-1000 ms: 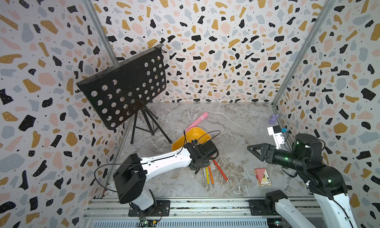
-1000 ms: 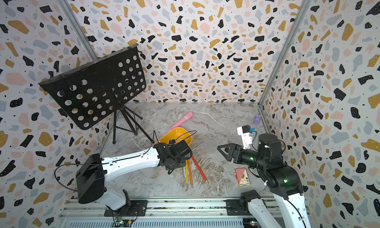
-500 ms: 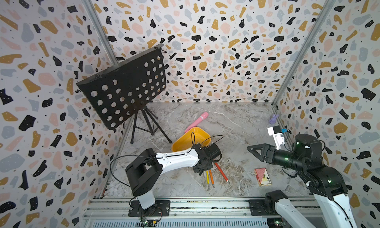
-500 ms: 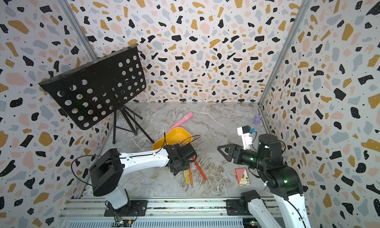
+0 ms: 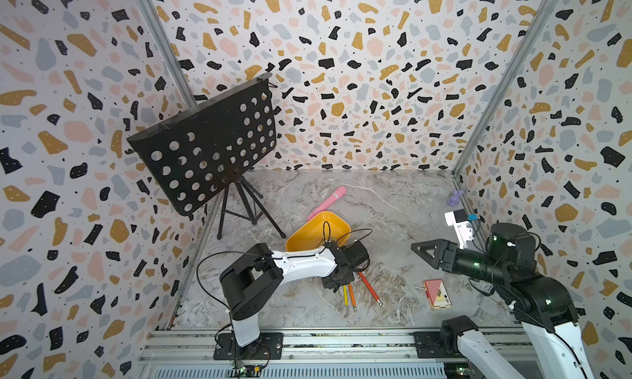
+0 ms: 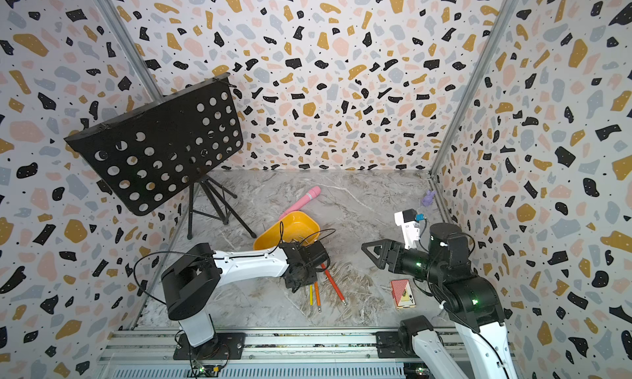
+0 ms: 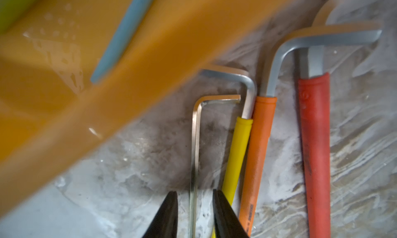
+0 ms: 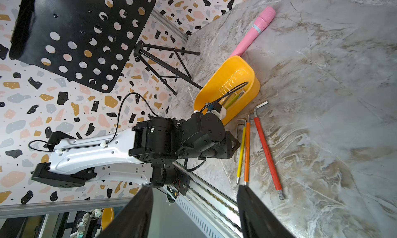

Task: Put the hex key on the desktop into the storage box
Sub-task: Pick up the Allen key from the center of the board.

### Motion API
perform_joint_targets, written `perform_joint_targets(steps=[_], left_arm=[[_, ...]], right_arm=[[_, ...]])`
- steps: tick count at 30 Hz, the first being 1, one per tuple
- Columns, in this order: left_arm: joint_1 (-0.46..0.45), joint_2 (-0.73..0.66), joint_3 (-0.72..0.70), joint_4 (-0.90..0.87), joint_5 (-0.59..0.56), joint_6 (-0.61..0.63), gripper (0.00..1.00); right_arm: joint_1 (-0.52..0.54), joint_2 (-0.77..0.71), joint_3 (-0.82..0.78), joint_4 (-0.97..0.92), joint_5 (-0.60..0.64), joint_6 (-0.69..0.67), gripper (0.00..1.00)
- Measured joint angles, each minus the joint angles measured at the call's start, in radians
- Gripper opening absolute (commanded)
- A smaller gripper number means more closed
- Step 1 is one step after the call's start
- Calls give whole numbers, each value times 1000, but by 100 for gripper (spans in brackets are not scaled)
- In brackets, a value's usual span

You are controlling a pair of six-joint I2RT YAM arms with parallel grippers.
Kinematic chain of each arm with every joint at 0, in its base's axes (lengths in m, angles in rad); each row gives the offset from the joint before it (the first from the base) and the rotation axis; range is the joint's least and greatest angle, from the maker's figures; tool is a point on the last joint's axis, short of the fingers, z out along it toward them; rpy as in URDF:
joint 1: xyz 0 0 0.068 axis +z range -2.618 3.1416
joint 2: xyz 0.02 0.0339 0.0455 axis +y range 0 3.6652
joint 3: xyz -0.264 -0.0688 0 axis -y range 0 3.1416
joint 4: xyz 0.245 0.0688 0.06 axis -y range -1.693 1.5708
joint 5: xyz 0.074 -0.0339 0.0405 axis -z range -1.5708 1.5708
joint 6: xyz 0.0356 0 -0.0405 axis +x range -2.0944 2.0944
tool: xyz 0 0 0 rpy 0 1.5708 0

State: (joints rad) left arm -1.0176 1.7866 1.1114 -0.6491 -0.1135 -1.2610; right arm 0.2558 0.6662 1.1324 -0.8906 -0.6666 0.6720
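The storage box [image 5: 307, 235], a yellow-orange tray, sits tilted mid-desktop [image 5: 393, 206] with a blue key [image 7: 122, 39] inside. Beside it lie several hex keys: a bare metal one [image 7: 194, 151], then yellow-sleeved [image 7: 236, 153], orange-sleeved [image 7: 260, 140] and red-sleeved [image 7: 315, 151] ones. My left gripper [image 7: 194, 191] is down on the desktop, open, its jaws straddling the bare key's long shaft with a small gap on each side. In both top views the left gripper [image 5: 337, 281] [image 6: 301, 281] covers the keys' upper ends. My right gripper [image 5: 419, 249] hovers at the right, open and empty.
A black perforated music stand [image 5: 205, 148] on a tripod fills the back left. A pink cylinder [image 5: 328, 201] lies behind the tray. A red card box [image 5: 437, 293] lies front right, a small purple figure [image 5: 455, 198] by the right wall. The rail [image 5: 342, 339] edges the front.
My left gripper has moved mostly to the right and a little toward the front, over the keys, and its jaws have narrowed round the bare key. The right arm has not moved.
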Motion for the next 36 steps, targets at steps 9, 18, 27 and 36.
perform_joint_targets(steps=[9,18,27,36], left_arm=[[14,25,2,2,-6,11,27],[43,45,28,-13,13,60,18],[56,83,79,-39,39,120,7],[58,82,80,-40,45,132,0]], right_arm=[[0,0,0,0,0,0,68],[0,0,0,0,0,0,68],[0,0,0,0,0,1,68],[0,0,0,0,0,1,68]])
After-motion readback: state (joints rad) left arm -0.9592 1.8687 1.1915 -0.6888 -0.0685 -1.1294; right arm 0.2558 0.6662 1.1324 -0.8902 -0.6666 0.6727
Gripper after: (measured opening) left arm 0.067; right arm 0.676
